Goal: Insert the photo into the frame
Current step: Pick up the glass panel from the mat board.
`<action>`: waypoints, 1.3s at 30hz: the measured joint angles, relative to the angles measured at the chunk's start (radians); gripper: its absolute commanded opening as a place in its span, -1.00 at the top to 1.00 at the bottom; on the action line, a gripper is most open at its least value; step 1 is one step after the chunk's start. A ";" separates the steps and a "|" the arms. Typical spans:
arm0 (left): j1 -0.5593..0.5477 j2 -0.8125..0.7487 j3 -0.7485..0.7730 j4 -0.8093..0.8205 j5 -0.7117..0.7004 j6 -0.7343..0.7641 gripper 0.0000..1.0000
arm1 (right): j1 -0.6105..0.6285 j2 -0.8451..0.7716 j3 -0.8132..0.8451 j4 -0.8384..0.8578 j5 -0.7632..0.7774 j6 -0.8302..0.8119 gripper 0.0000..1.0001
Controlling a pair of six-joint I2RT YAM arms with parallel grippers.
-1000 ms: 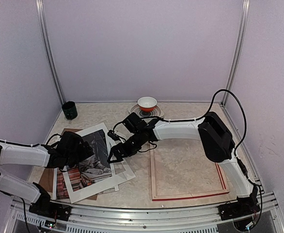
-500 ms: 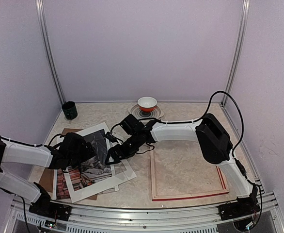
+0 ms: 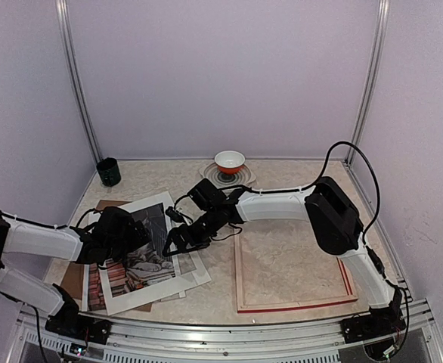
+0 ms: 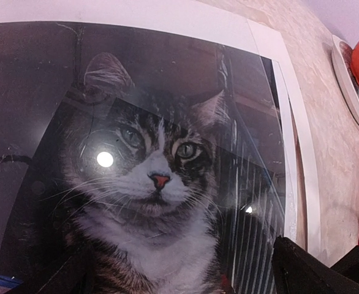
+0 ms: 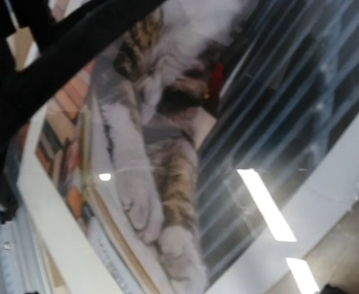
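A: Any lettering, labels or numbers legible, any view?

B: None. On the photo (image 5: 161,159), the right wrist view shows printed book spines, too blurred for titles.

A: Other surfaces?

B: The frame (image 3: 293,306) shows a plain red edge from overhead. The dark cup (image 3: 108,172) and bowl (image 3: 230,160) are too small to tell any mark.
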State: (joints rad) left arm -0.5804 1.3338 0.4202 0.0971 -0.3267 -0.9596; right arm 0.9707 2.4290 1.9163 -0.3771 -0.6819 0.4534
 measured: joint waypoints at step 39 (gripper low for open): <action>-0.009 -0.004 -0.018 0.053 0.027 -0.010 -0.98 | -0.030 -0.052 -0.050 0.065 0.034 0.100 -0.98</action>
State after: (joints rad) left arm -0.5892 1.3296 0.4019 0.1505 -0.2996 -0.9695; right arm 0.9405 2.3772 1.8660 -0.3119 -0.6479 0.5537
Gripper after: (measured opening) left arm 0.989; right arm 0.992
